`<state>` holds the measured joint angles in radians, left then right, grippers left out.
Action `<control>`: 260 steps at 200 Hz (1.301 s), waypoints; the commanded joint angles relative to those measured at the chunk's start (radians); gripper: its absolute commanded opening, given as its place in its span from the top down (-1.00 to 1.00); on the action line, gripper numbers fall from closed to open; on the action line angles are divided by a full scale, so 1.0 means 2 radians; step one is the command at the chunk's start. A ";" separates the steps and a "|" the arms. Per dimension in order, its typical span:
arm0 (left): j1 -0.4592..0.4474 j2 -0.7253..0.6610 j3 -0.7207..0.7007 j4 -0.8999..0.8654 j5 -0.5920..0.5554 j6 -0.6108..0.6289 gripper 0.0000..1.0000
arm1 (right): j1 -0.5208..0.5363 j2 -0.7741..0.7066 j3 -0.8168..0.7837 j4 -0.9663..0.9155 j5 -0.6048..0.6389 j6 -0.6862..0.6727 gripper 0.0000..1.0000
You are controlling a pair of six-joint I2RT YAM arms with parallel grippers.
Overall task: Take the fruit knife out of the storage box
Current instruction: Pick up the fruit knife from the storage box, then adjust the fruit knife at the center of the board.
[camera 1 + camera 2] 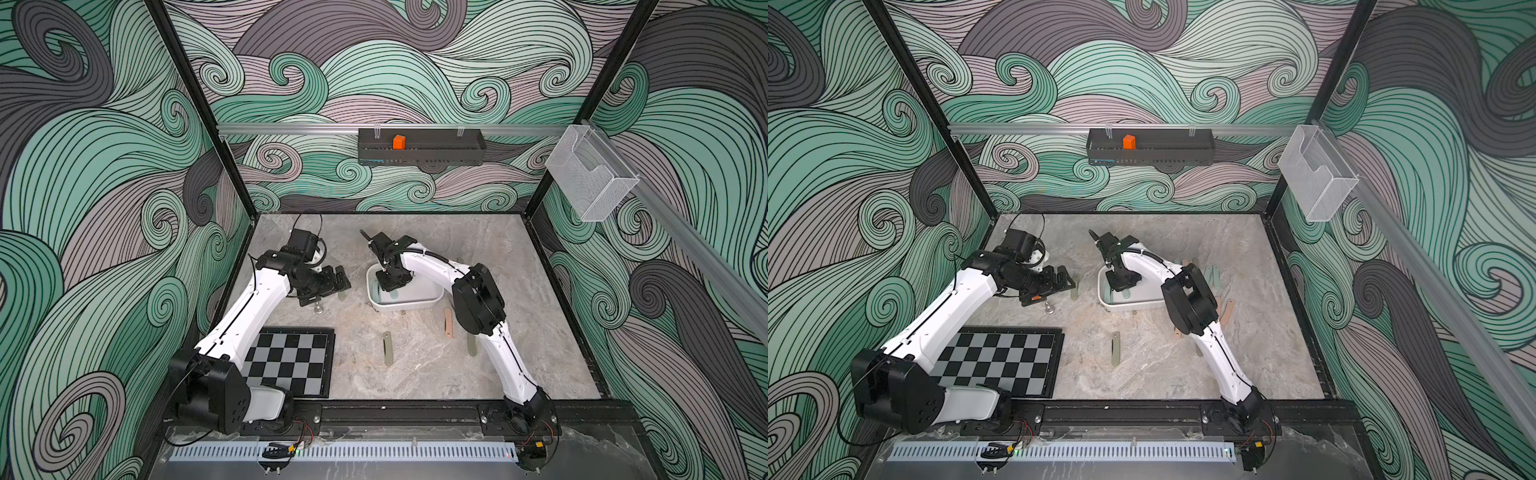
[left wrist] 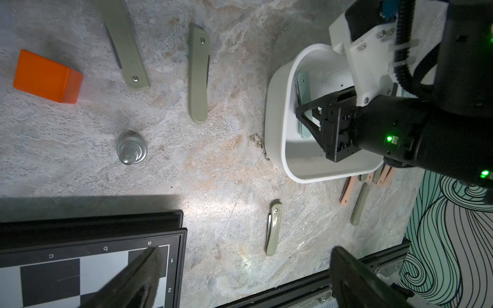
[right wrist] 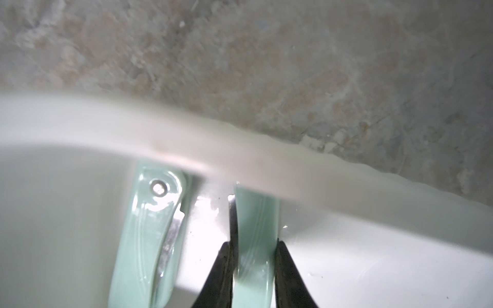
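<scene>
Since the right gripper [image 3: 253, 248] is clenched across the fruit knife [image 3: 256, 213], inside the storage box [image 1: 415, 306] at the middle of the surface [image 1: 415, 374], the lift should go straight up until the handle clears the low white wall, neither dragging the tub nor nudging the second knife [image 3: 149, 226] just beside it. Folded shut, the held knife is slim, glossy mint green, likely slippery. The left gripper [image 1: 343, 284] hangs spread and empty, left of the box.

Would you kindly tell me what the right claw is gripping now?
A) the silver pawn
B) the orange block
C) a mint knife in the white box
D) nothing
C: the right wrist view shows the right claw shut on a mint knife inside the box.
</scene>
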<state>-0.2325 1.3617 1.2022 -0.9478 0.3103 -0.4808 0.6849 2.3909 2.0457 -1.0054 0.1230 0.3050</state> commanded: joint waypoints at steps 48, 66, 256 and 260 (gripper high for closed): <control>-0.016 0.053 0.067 0.024 0.022 -0.004 -0.97 | -0.014 -0.045 -0.020 -0.016 0.002 0.002 0.60; -0.027 0.070 0.087 0.028 0.021 -0.003 -0.97 | -0.019 -0.064 -0.031 -0.016 0.004 0.002 0.59; -0.136 0.222 0.244 0.053 0.023 -0.023 -0.97 | -0.191 -0.212 -0.159 -0.010 0.003 -0.007 0.60; -0.136 0.223 0.244 0.052 0.023 -0.023 -0.97 | -0.194 -0.214 -0.165 -0.007 0.002 -0.006 0.60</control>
<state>-0.4965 1.7939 1.6562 -0.8291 0.3424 -0.5308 0.3290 1.9751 1.7638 -1.0187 0.1234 0.2966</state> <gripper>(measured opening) 0.987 0.237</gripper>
